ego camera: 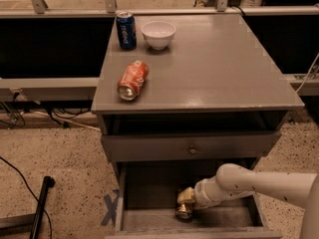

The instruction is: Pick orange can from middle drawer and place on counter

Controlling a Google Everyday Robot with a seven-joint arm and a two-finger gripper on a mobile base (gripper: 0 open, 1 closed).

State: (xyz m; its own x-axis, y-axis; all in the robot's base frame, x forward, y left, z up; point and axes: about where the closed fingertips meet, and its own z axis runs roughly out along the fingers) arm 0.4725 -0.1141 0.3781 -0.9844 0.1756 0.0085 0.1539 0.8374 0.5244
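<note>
Hand is low inside the open middle drawer, at the end of the white arm that enters from the right of the view. It sits at the orange can, touching it or very nearly so. Whether it is closed on the can or only set around it cannot be told from this view.

Orange can is on the drawer floor near the middle, towards the front edge. It lies immediately at the tip of the hand, on the side away from the arm and slightly towards the drawer front. A silver end shows at the lower, nearer side, so the long axis appears to run roughly from that end up and back towards the hand. Whether the can stands upright or is tilted cannot be settled.

Bench is directly above the drawer, with a closed drawer front between them. It carries a bright orange-red can lying on its side near the front left, and a blue can and a white bowl at the back left.

Assessment: the grasp step is in hand and the lift has not begun. The can must come forward out of the drawer before rising, to pass the drawer front and the bench edge. The right half of the bench offers room for placing.
</note>
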